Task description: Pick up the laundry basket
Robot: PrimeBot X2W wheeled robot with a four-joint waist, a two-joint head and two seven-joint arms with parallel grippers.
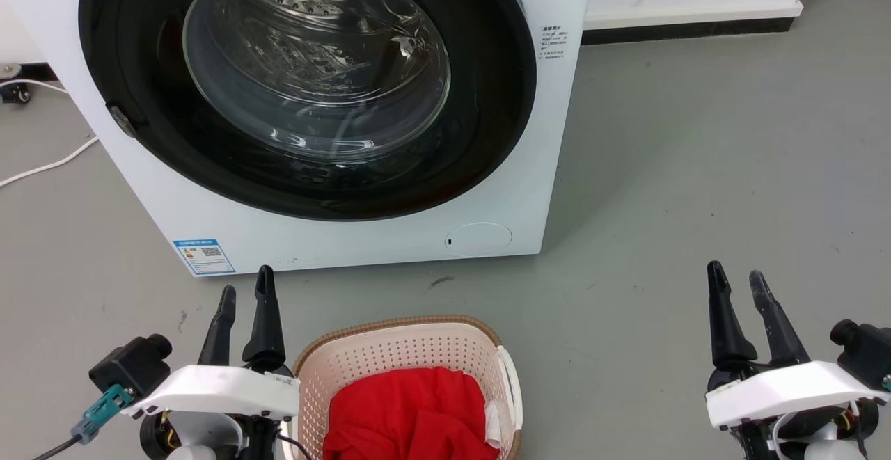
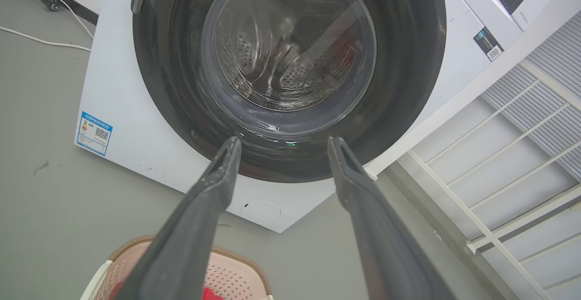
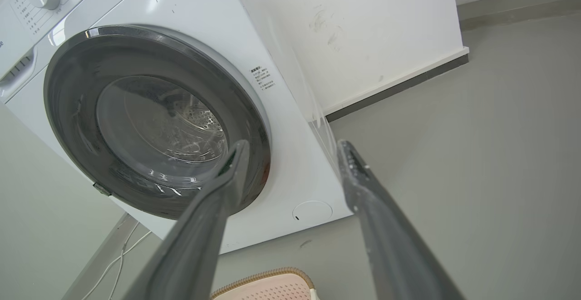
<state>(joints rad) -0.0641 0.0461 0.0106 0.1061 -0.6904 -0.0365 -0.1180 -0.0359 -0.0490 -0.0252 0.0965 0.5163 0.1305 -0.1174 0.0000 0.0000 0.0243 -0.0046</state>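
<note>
The laundry basket point(image 1: 411, 355) stands on the floor at the bottom centre of the head view, cream with perforated walls, a brown woven rim and a white loop handle on its right side. A red cloth point(image 1: 411, 411) lies inside it. Its rim also shows low in the left wrist view point(image 2: 245, 263) and the right wrist view point(image 3: 268, 279). My left gripper point(image 1: 245, 289) is open just left of the basket, fingers pointing up, holding nothing. My right gripper point(image 1: 738, 275) is open far to the basket's right, over bare floor.
A big white washing machine point(image 1: 313, 98) with a shut round glass door stands just beyond the basket. A white cable point(image 1: 49, 164) runs along the floor at the left. A white wall with a dark skirting point(image 1: 696, 28) is at the back right.
</note>
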